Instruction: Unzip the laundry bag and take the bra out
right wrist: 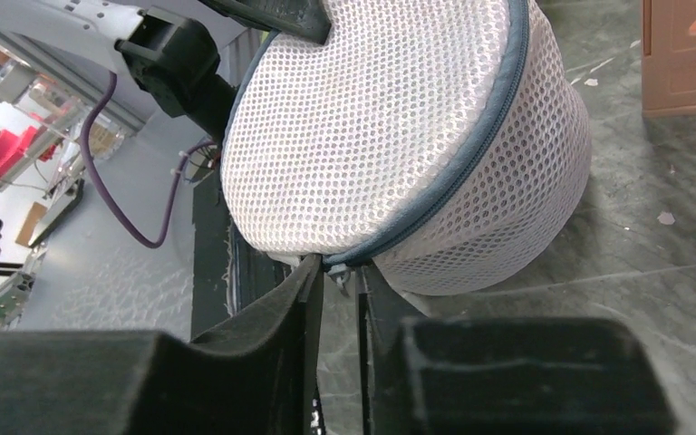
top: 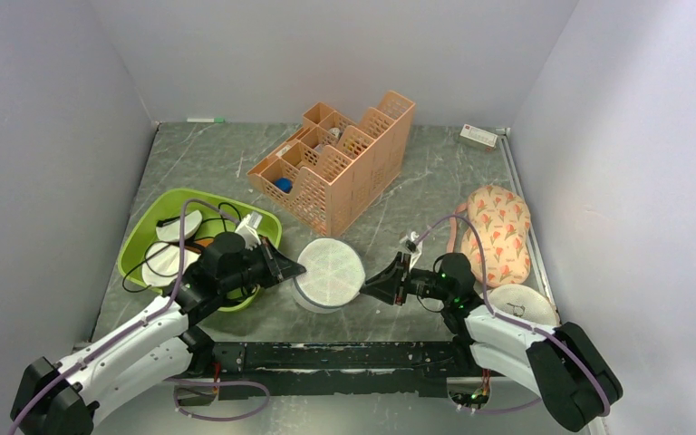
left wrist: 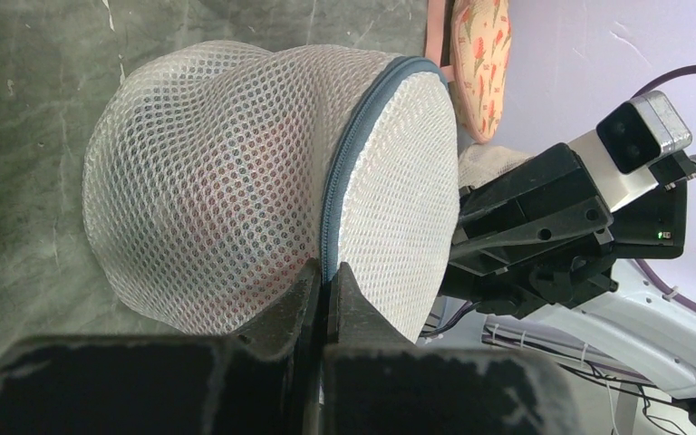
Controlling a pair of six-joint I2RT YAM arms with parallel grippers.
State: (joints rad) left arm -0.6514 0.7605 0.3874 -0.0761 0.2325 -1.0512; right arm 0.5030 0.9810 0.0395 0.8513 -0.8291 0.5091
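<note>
Laundry bag (top: 330, 272) sits mid-frame. Your left gripper (left wrist: 328, 281) clamps its seam (left wrist: 344, 172) from frame left. Your right gripper (right wrist: 337, 290), opposite, is closing on the zipper pull (right wrist: 339, 275).

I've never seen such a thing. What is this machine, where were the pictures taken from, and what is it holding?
Two robot arms sit at a table's near edge. One picture looks down from above; the others come from a camera on each wrist. Both are at the round white mesh laundry bag: the left gripper pinches its grey zip seam, the right gripper is closing on the zip pull. A reddish shape shows faintly through the mesh. Around it lie a green plastic tub, an orange slotted organiser and a cream flowered cloth.
</note>
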